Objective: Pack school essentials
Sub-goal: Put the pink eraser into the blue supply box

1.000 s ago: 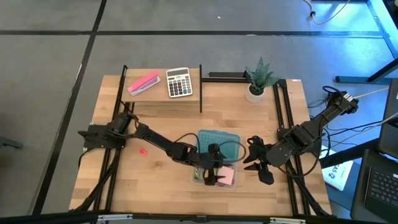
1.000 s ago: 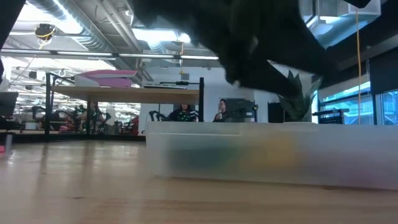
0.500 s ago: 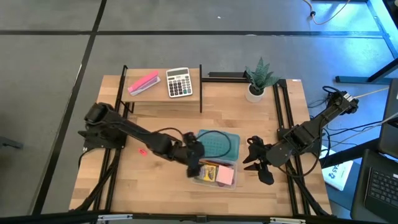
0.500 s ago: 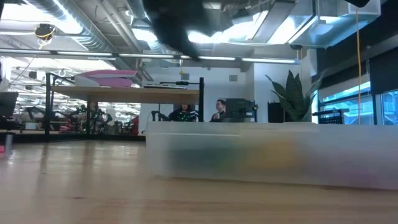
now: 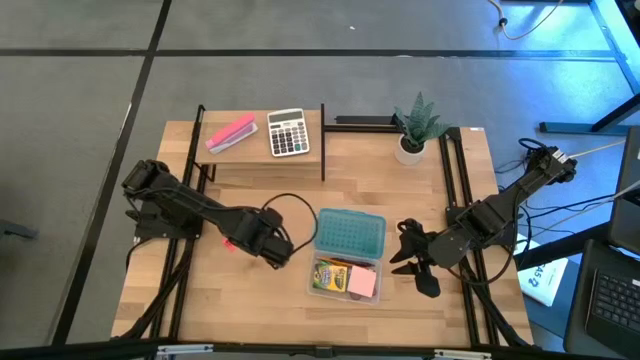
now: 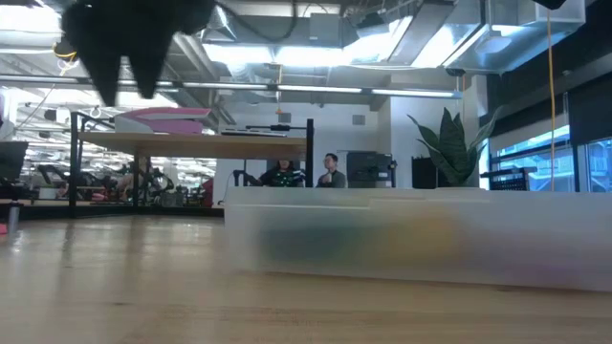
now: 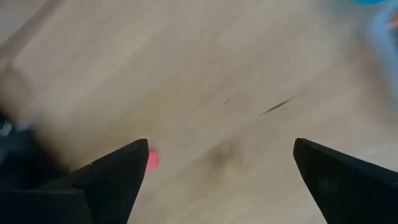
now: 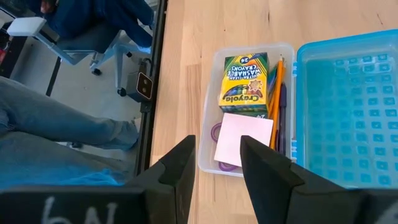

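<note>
A clear box [image 5: 347,277] holds the yellow-green crayon box [image 8: 244,81], the pink notepad [image 8: 244,138], the orange pencil [image 8: 277,99] and the purple-handled scissors [image 8: 217,134]. Its teal lid [image 5: 350,233] lies against the box's far side. The tiny red piece [image 7: 152,159] lies flat on the wood [image 5: 228,243], left of the box. My left gripper [image 5: 272,250] hovers open between the red piece and the box, fingers pointing down [image 6: 134,67]. My right gripper [image 5: 415,262] waits open to the right of the box.
A raised shelf [image 5: 260,150] at the far edge carries the pink block [image 5: 230,133] and the calculator [image 5: 288,132]. A potted plant [image 5: 415,128] stands far right. Black frame rails [image 5: 455,190] run along both sides. A seated person's legs [image 8: 56,137] show beyond the table's near edge.
My left gripper has drawn back from over the clear box toward the table's left and risen, and now hangs above bare wood near the red piece. The box and its contents have stayed put. My right arm has kept still.
</note>
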Action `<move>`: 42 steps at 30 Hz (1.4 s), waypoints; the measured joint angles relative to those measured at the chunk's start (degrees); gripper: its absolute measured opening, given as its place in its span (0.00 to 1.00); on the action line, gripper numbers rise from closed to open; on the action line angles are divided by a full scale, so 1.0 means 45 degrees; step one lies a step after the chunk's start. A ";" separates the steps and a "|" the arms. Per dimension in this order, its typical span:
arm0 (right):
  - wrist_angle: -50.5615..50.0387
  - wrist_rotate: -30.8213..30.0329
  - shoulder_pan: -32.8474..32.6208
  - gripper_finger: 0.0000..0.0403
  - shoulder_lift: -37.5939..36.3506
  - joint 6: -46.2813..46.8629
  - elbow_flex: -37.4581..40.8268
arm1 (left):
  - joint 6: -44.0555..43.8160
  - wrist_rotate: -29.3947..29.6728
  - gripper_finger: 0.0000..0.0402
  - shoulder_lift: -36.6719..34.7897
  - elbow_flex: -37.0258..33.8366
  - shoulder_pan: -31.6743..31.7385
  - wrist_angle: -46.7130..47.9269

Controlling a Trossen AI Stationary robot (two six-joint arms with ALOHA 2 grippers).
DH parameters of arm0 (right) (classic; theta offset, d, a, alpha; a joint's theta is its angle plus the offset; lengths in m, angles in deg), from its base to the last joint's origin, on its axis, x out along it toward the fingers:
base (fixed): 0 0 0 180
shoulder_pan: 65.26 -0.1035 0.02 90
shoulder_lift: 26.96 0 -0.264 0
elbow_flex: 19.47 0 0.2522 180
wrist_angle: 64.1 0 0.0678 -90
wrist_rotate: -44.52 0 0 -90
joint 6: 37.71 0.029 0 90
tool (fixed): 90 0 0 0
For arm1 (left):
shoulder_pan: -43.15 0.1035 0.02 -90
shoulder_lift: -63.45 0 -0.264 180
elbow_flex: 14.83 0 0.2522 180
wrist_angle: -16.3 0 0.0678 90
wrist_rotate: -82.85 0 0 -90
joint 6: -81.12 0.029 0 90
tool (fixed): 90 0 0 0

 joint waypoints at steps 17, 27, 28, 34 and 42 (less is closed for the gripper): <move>0.0025 -0.0005 -0.0001 0.32 0.0000 -0.1023 0.0000 | 0.2616 -0.2373 0.98 0.0010 -0.2316 0.0453 0.0422; 0.0032 -0.0004 -0.0001 0.32 0.0000 -0.1004 0.0000 | 0.9101 -0.4648 0.98 0.0010 -0.3733 0.1623 0.0350; 0.0032 -0.0004 -0.0001 0.32 0.0000 -0.0996 0.0000 | 0.9407 -0.4619 0.98 0.0010 -0.3916 0.1740 0.0343; 0.0032 -0.0004 -0.0001 0.32 0.0000 -0.0967 0.0000 | 1.0478 -0.4159 0.98 0.0015 -0.4827 0.1928 0.0240; 0.0117 -0.0008 -0.0001 0.32 0.0000 -0.0982 0.0000 | 1.0506 -0.4013 0.98 0.0015 -0.5905 0.1811 -0.0732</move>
